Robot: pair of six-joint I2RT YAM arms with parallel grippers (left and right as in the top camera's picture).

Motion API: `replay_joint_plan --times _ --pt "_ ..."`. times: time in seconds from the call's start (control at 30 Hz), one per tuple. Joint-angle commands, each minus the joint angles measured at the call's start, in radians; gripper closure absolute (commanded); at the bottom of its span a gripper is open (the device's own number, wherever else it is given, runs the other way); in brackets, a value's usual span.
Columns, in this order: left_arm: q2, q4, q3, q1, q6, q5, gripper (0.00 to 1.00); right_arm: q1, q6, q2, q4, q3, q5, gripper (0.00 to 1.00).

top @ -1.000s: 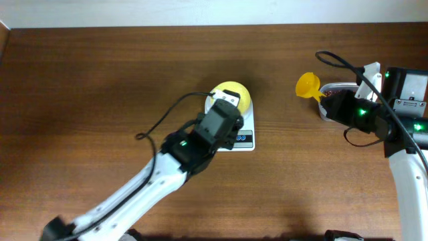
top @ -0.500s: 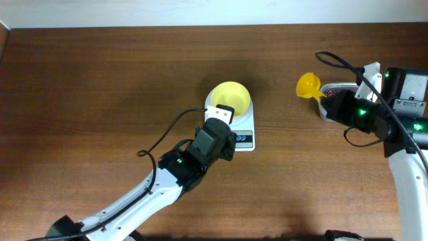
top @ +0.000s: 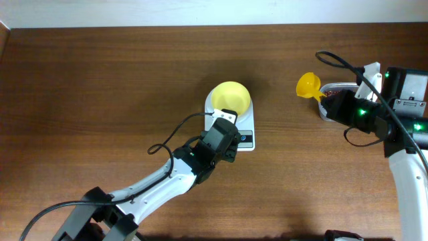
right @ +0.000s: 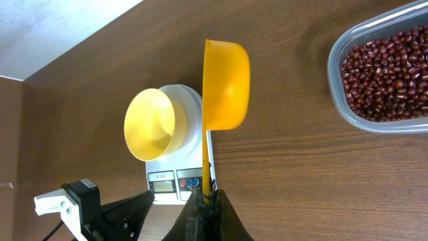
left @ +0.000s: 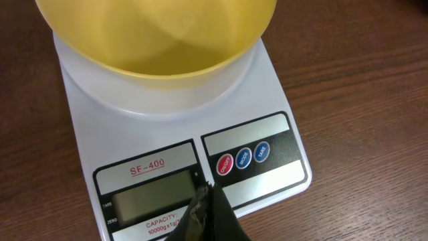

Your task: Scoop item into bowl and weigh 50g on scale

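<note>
The pale yellow bowl (top: 232, 98) stands empty on the white scale (top: 247, 127); both show in the left wrist view, bowl (left: 157, 40) and scale (left: 267, 130). My left gripper (left: 207, 194) is shut and empty, its tips just above the scale's front between the blank display (left: 150, 194) and the buttons. My right gripper (right: 208, 194) is shut on the handle of a yellow scoop (right: 226, 84), held empty above the table at the right (top: 308, 86). The reddish-brown beans (right: 388, 80) fill a clear container (top: 332, 87) beside it.
The scale's red and two blue buttons (left: 242, 158) sit right of the display. The table's back edge meets a white wall (top: 200, 10). The left arm's black cable (top: 167, 140) loops over the table left of the scale.
My left arm has come down; its tips now sit over the scale's front panel. The right arm with the scoop has not moved.
</note>
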Motion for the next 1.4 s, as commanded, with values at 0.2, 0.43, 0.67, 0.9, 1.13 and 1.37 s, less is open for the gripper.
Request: replay_joint_plan --times 0.2,0.43,0.67,0.9,1.13,1.37 --pt "0.085 0.063 -0.012 -0.017 -0.01 0.041 1.0 -0.004 -0.015 0.002 0.003 0.021 0.005 0.96" --pt "0.122 0.115 -0.012 -0.017 -0.009 0.037 1.0 -0.004 -0.015 0.002 0.003 0.021 0.005 0.96" --pt "0.15 0.177 -0.012 -0.017 -0.002 0.007 1.0 -0.004 -0.015 0.002 0.003 0.021 0.005 0.96" --pt "0.192 0.212 -0.012 -0.017 -0.002 0.006 1.0 -0.004 -0.015 0.002 0.003 0.021 0.005 0.96" --pt "0.217 0.228 -0.012 -0.017 -0.002 0.006 1.0 -0.004 -0.015 0.002 0.003 0.021 0.005 0.96" --pt "0.225 0.231 -0.012 -0.016 -0.002 -0.027 1.0 -0.004 -0.015 0.002 0.003 0.021 0.005 0.96"
